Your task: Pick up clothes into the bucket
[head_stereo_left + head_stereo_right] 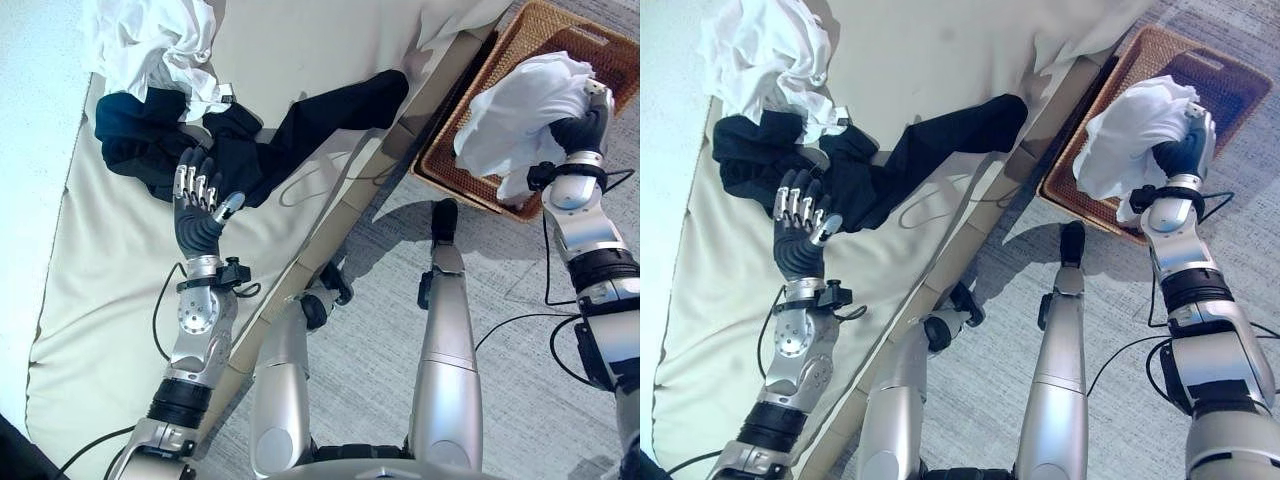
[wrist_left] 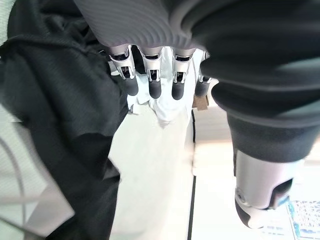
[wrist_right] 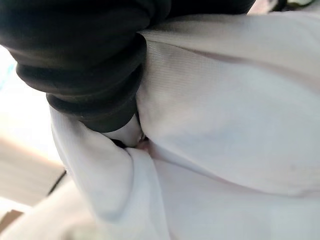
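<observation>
White garment (image 1: 520, 115) bunched in right hand (image 1: 583, 128), held above wicker basket (image 1: 520, 40) on the floor beside the bed (image 1: 120, 290); cloth hides the fingers, but the hand is closed on it. Left hand (image 1: 197, 205) relaxed, fingers straight, over black clothing (image 1: 300, 125) on the bed. More white cloth (image 1: 150, 45) cut off at frame top.

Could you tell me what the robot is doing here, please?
It is clearing clothes off a cream mattress into a wicker basket on the floor. The right hand holds a bunched white garment over the basket. The left hand, fingers straight, hovers at a dark garment on the mattress, beside more white clothing.
</observation>
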Available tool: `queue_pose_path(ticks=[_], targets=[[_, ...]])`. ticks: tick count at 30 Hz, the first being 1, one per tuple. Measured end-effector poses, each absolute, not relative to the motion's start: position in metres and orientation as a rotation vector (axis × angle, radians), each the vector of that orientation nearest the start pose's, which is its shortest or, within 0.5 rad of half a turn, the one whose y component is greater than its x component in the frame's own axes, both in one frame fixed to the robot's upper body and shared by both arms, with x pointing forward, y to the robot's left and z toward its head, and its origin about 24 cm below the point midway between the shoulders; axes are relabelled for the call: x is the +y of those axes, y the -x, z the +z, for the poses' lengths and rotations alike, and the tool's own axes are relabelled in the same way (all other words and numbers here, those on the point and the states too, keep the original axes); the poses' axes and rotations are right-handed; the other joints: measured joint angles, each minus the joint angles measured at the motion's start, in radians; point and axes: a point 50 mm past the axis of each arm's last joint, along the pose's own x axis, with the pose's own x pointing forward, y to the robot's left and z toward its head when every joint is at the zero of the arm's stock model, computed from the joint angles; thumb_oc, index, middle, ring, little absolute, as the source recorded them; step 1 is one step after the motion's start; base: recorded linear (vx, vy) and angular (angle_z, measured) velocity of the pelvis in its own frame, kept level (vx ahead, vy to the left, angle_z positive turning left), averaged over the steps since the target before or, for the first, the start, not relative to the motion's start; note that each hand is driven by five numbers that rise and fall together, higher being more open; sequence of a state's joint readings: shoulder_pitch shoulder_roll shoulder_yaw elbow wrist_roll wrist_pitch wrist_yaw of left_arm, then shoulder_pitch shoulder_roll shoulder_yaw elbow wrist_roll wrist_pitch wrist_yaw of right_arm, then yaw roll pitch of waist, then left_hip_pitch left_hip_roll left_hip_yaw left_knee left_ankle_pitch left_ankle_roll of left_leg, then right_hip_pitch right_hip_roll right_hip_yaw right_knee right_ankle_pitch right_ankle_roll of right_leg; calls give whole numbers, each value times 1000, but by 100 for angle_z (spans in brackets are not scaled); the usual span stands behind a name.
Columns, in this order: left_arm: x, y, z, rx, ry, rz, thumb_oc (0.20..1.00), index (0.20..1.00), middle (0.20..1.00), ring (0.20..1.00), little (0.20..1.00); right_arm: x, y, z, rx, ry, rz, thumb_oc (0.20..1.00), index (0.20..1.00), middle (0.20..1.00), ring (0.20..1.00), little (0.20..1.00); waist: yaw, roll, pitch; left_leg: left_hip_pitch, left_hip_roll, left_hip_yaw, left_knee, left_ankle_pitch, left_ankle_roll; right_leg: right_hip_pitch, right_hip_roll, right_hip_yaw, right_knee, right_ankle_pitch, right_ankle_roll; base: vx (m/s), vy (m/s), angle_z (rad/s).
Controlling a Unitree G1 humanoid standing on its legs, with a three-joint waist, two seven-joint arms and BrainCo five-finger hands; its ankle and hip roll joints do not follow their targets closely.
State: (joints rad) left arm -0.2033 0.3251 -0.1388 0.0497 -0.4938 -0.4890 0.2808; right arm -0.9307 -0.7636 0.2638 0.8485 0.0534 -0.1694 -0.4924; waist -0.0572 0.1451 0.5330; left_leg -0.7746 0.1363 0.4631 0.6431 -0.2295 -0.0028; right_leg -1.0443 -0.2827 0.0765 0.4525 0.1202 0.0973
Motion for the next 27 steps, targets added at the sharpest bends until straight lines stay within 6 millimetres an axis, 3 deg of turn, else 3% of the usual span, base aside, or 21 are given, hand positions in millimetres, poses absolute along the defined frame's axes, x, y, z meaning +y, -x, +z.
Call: queue_pose_path(ticks=[8,19,20,21,27], targets=[[188,-275,131,-571,277,120,1000,1000,1000,1000,1000,-326,-377,262,-279,762,-741,200,200,200,200,200,32,1,-1,-79,-3,-12,23,3,1,-79,-2,3,36,9,-12,9,-7,3],[186,-274,140,-604,293,102,1000,1000,1000,1000,1000,-338,-376,257,-184,779,-761,200,200,200,200,200,47,1,-1,-97,-16,-28,30,5,7,-102,-17,2,77,-9,-24,8,-2,5],[186,-274,140,-604,293,102,1000,1000,1000,1000,1000,-338,-376,258,-184,778,-763,241,241,241,241,241,46,1,-1,-98,-16,-28,30,5,7,-104,-18,2,78,-9,-24,0,0,0],[186,-274,140,-604,293,102,1000,1000,1000,1000,1000,-338,-376,261,-185,777,-770,1000,1000,1000,1000,1000,46,1,-1,-101,-15,-29,32,5,8,-107,-18,2,79,-9,-23,0,0,0],[186,-274,140,-603,293,102,1000,1000,1000,1000,1000,-342,-374,275,-187,759,-809,1000,1000,1000,1000,1000,47,1,-1,-108,-15,-29,35,6,9,-112,-17,2,78,-8,-22,0,0,0]])
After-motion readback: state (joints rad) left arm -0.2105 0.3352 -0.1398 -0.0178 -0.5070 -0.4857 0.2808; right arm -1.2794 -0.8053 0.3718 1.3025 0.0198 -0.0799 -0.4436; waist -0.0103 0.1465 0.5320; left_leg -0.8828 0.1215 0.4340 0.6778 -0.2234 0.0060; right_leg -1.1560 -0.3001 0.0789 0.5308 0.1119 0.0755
